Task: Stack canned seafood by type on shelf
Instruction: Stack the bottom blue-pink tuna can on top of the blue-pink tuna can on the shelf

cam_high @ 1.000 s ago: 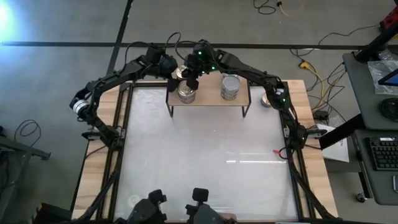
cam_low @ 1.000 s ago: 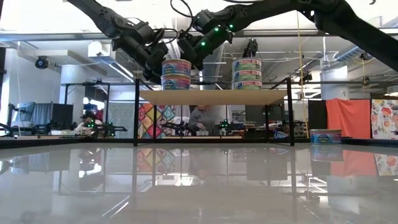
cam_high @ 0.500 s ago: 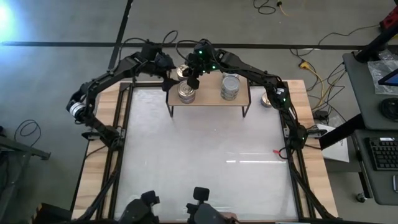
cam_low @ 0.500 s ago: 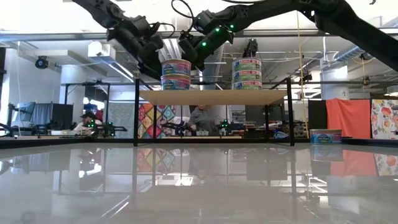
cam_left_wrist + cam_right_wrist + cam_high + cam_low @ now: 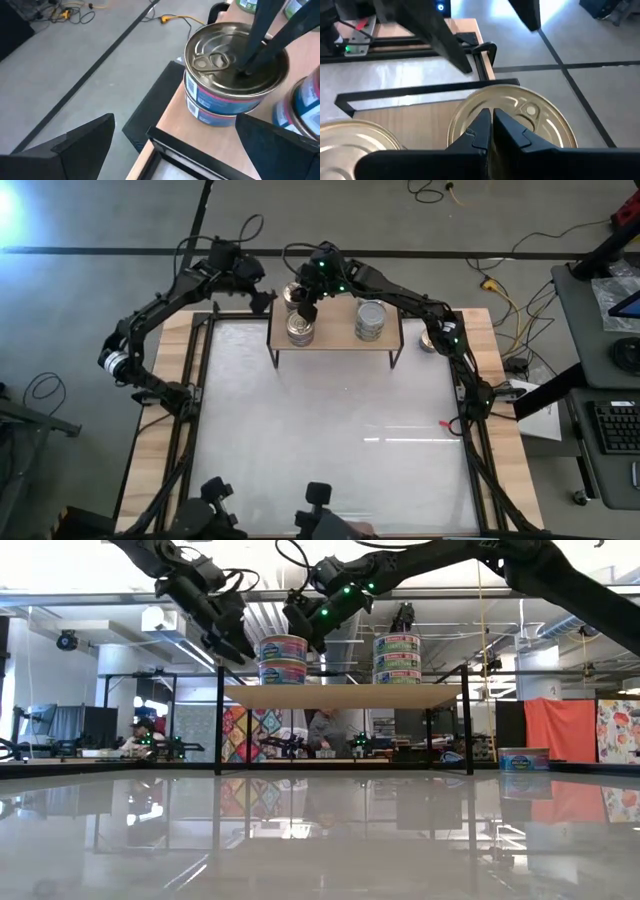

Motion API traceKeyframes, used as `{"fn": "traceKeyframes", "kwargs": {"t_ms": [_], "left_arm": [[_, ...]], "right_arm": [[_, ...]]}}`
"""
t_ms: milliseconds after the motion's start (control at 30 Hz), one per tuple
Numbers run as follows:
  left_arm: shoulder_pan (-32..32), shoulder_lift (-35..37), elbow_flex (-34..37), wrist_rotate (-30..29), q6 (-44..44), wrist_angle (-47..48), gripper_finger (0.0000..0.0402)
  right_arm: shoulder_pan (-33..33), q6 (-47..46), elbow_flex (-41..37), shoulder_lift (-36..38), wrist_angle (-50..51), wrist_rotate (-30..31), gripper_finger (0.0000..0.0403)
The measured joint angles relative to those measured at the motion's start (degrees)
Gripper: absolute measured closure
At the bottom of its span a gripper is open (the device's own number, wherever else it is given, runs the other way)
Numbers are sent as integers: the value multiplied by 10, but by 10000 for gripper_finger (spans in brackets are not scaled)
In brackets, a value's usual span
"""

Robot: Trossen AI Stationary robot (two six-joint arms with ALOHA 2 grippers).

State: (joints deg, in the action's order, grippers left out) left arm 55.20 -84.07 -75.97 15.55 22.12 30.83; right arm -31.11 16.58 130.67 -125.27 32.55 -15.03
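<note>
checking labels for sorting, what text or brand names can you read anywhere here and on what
None can be read.
Two-tin stack: printed blue and pink bands, lettering too blurred.
Three-tin stack: colour labels, too small.
Lone tin on the table: label too small.

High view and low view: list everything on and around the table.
shelf: one, light wood on black legs, table's far edge
front-left tin stack: two high, blue-pink labels, shelf's left end
rear-left tin stack: two tins, blue-pink labels, behind it
right tin stack: three tins, green-white labels, shelf's right part
lone tin: one, on the table right of the shelf
right gripper: shut, tips on rear-left tin stack's lid
left gripper: open, off shelf's left end
</note>
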Motion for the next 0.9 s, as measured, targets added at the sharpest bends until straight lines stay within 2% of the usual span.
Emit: {"fn": "traceKeyframes", "kwargs": {"t_ms": [233,433,500,700,900], "left_arm": [[0,-1,37,-1,-8,-43,3],[0,-1,68,-2,-14,-99,3],[0,-1,77,-4,-18,-122,3],[0,-1,91,-99,-27,-173,3],[0,-1,102,-96,-27,-180,3]], "right_arm": [[0,-7,42,5,22,2,390],[-9,35,42,19,90,100,390],[-13,36,41,19,114,111,390],[-16,36,42,19,156,126,390],[-16,38,42,20,160,120,390]]}}
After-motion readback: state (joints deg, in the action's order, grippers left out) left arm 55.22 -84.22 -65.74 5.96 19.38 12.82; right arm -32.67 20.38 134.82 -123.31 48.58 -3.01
